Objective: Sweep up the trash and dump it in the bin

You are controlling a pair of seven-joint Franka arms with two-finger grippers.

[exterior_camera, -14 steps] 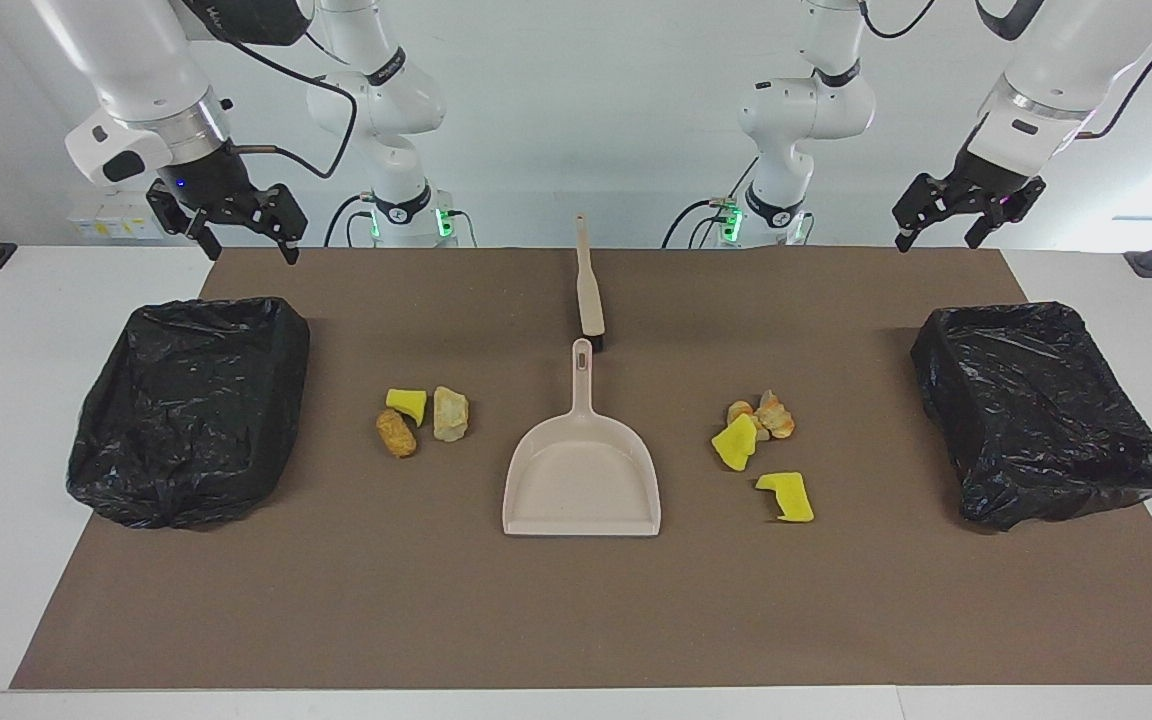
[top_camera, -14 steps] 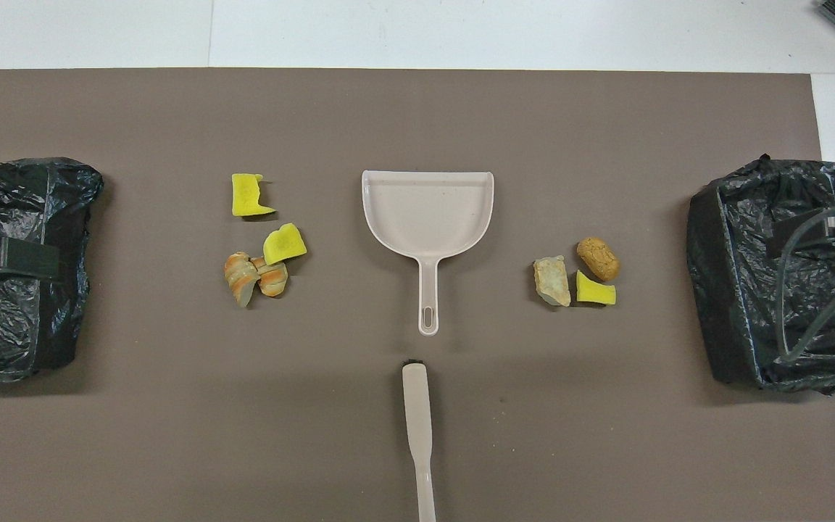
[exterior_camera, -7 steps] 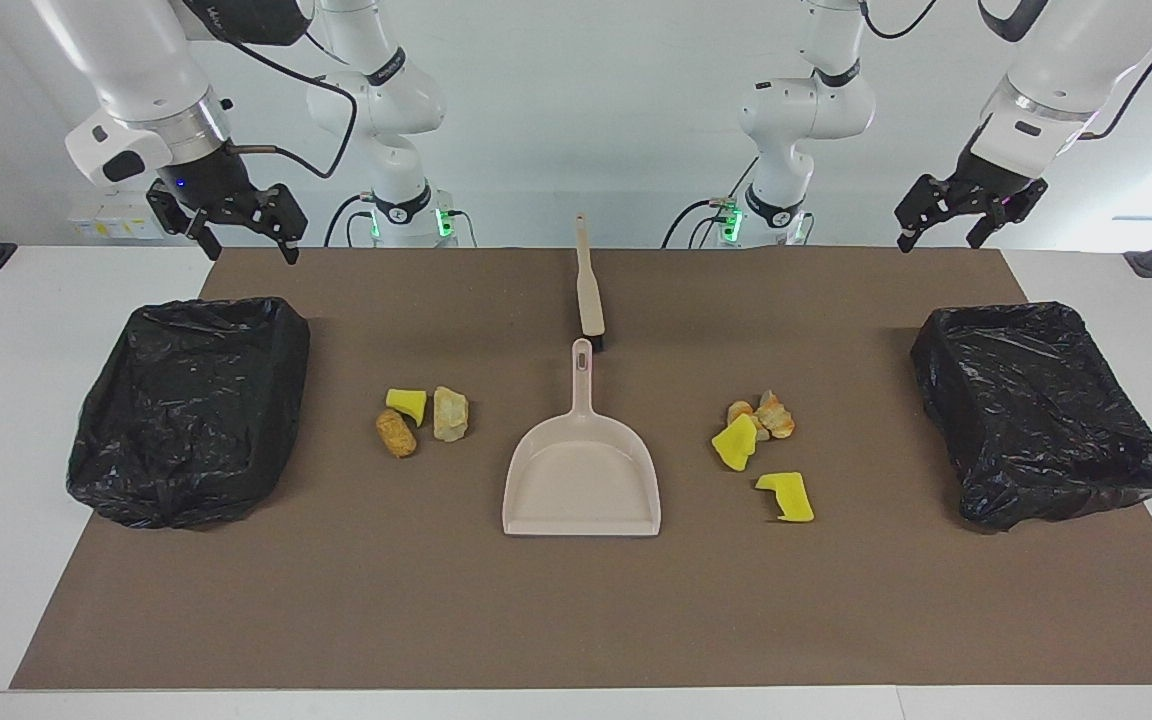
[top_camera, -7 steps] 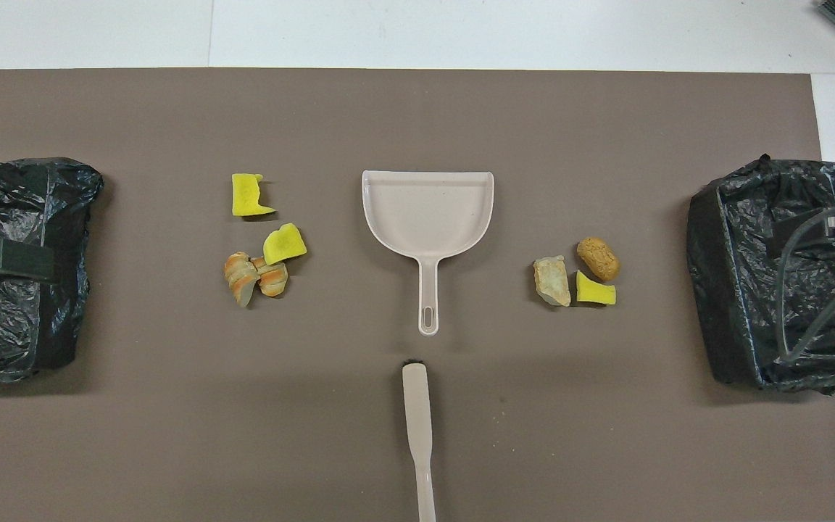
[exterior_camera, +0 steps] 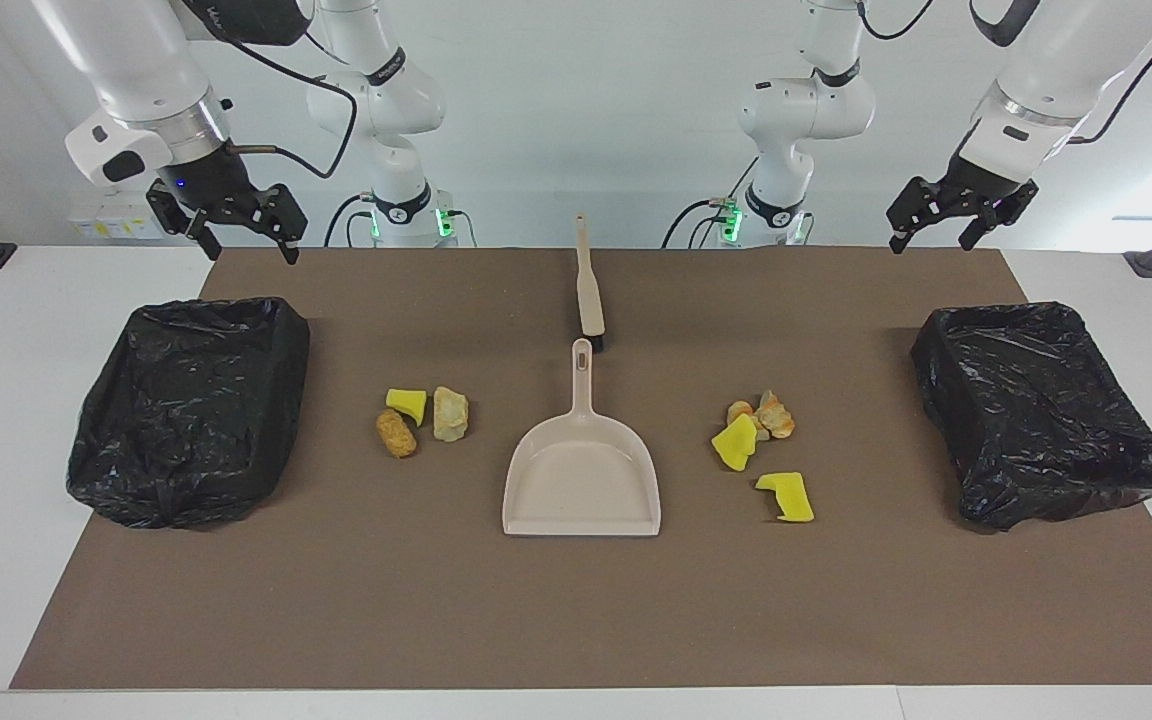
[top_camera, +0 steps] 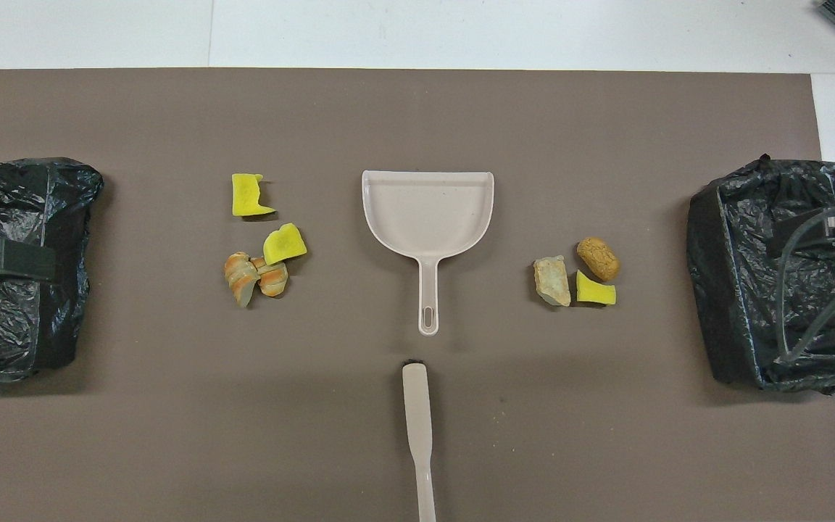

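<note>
Trash lies in two clusters flanking the dustpan; both grippers hang high, fingers apart.

Facing view: the trash (exterior_camera: 422, 418) sits in two clusters at the dustpan's (exterior_camera: 582, 480) 9 and 3 o'clock, the brush (exterior_camera: 589, 285) at 12. Two black-lined bins (exterior_camera: 186, 405) stand at the table's ends. The right gripper (exterior_camera: 241, 232) and left gripper (exterior_camera: 928, 228) hold nothing.

Both arms hang raised, wrists angled downward; the left hand (exterior_camera: 939, 232) and right hand (exterior_camera: 244, 242) each gape, holding nothing.
</note>
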